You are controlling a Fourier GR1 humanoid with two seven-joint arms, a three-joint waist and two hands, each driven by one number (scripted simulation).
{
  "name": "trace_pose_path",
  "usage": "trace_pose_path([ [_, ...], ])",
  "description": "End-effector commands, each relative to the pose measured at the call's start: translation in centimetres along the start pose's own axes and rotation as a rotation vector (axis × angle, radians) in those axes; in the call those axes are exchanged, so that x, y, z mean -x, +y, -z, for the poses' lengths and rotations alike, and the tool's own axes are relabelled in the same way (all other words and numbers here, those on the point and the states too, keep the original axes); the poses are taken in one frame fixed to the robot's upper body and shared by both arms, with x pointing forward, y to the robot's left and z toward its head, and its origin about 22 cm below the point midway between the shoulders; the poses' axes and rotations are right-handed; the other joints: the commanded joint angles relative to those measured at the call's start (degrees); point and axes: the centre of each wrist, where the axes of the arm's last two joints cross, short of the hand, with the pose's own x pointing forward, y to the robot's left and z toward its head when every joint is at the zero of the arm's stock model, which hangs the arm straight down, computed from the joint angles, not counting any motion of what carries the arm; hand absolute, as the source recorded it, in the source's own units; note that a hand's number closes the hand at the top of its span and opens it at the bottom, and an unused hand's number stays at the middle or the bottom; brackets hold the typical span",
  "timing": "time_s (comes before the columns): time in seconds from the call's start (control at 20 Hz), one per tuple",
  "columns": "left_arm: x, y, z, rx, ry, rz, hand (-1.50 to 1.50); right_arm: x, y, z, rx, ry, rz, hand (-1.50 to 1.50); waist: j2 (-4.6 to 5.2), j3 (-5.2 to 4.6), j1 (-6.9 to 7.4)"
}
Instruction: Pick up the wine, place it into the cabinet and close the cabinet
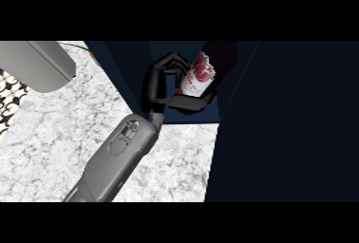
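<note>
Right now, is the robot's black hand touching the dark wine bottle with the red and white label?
Touching. In the head view, the black hand curls round the dark wine bottle inside the cabinet, fingers and thumb around its label.

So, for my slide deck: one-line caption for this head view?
A black hand curls around the wine bottle inside the open dark cabinet above the marble counter.

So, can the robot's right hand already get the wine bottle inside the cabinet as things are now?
Probably yes. The right hand is curled round the wine bottle at the cabinet opening, and nothing visible blocks the way in. How deep the bottle sits is hard to tell.
</note>
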Motion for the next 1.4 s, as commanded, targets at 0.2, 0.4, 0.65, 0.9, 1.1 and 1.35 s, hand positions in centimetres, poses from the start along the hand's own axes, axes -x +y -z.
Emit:
trace_pose_path([
  [0.2, 3.8, 0.6, -1.5, -0.022, 0.061, -0.007, 1.5, -0.7, 0.5, -1.6, -0.077, -0.024, 0.054, -1.5, 0.06, -0.03, -0.3],
  [0.4, 4.5, -0.1, -0.9, -0.008, 0.055, 0.079, 1.5, -1.2, 0.4, -1.9, -0.081, -0.024, 0.063, -1.5, 0.05, -0.04, -0.77],
  [0.65, 7.9, 1.6, -2.7, -0.005, 0.073, 0.159, 1.5, -0.4, -0.5, -2.0, -0.083, -0.047, 0.043, -1.5, 0.25, 0.0, -0.86],
  [0.9, 7.3, 1.3, -0.7, -0.045, 0.051, 0.138, 1.5, -0.5, 0.8, -1.5, -0.085, -0.021, 0.048, -1.5, 0.24, -0.06, -0.95],
  [1.1, 8.2, 2.9, 0.1, -0.086, 0.056, 0.092, 1.5, 0.0, 0.8, -1.0, -0.089, -0.031, 0.065, -1.5, 0.55, -0.07, -1.24],
  [1.35, 8.3, 3.1, 0.1, -0.129, 0.078, 0.039, 1.5, -0.9, 0.8, -1.9, -0.102, -0.029, 0.063, -1.5, 0.31, -0.08, -1.41],
])
